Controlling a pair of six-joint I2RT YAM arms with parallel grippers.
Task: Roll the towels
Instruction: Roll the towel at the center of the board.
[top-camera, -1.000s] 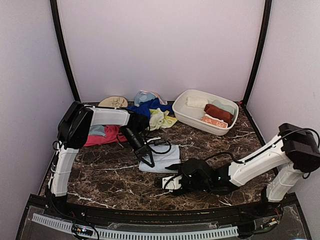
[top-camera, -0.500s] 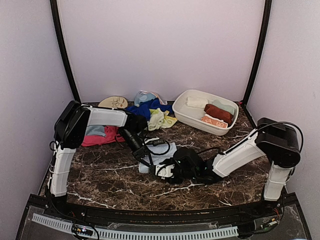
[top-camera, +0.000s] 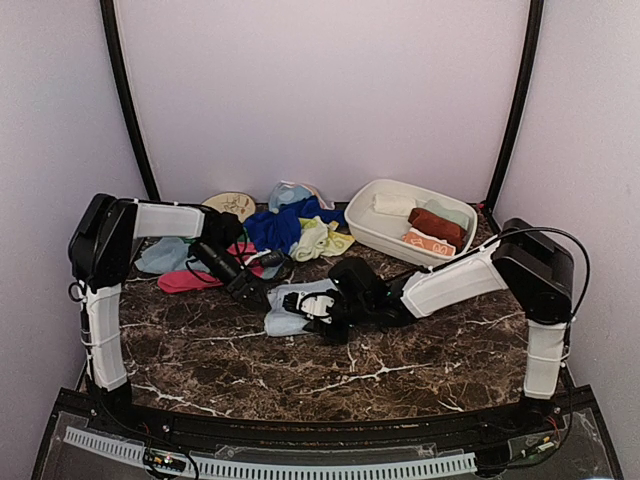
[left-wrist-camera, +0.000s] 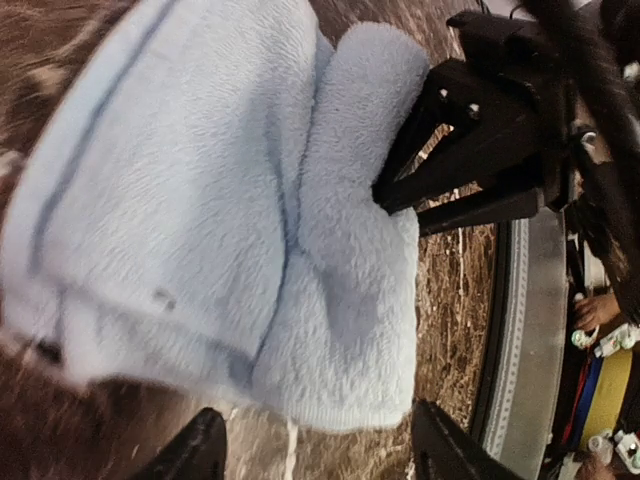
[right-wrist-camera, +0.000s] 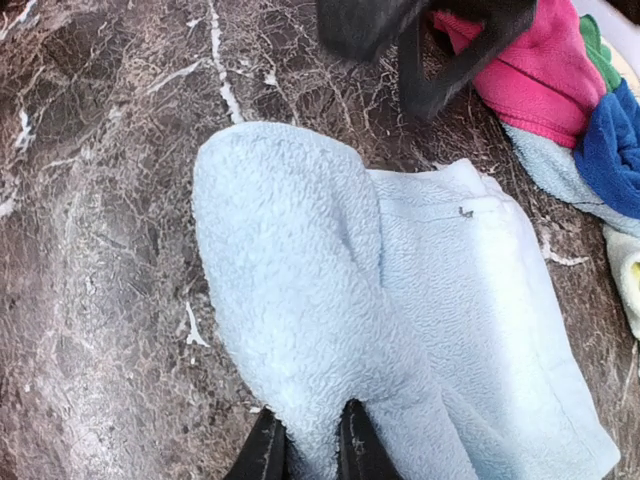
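right pincer (right-wrist-camera: 312, 412): clenched on a raised fold of the pale blue towel (right-wrist-camera: 400, 300), fingers nearly together, terry squeezed between them
left pincer (left-wrist-camera: 318, 415): released, jaws wide apart, nothing between them; tips sit just off the towel's edge at its 9 o'clock side, low over the tabletop (top-camera: 400, 380)
pincers to each other: face to face across the towel, right one at its 3 o'clock side
pale blue towel: tabletop centre, a bit toward 9 o'clock; partly folded, one thick lobe doubled over the flat part, not a tight roll
writing: orange cloth (top-camera: 428, 242) in the basin has pale marks, too small to read
right arm (top-camera: 450, 285): upright at 4 o'clock, elbow bent high, forearm stretched low toward 9 o'clock
left arm (top-camera: 165, 220): upright at 8 o'clock, shoulder block high, forearm angled down toward 4 o'clock
loose towels: pink-red towel (top-camera: 195, 280) flat just behind the left pincer; royal blue towel (top-camera: 275, 228) and lime-yellow towel (top-camera: 318, 238) heaped at 12 o'clock
basin (top-camera: 365, 230): white, at 1 o'clock; holds a white roll (top-camera: 393, 203) and a rust-brown roll (top-camera: 437, 225)
disc (top-camera: 228, 204): tan, at 11 o'clock against the wall
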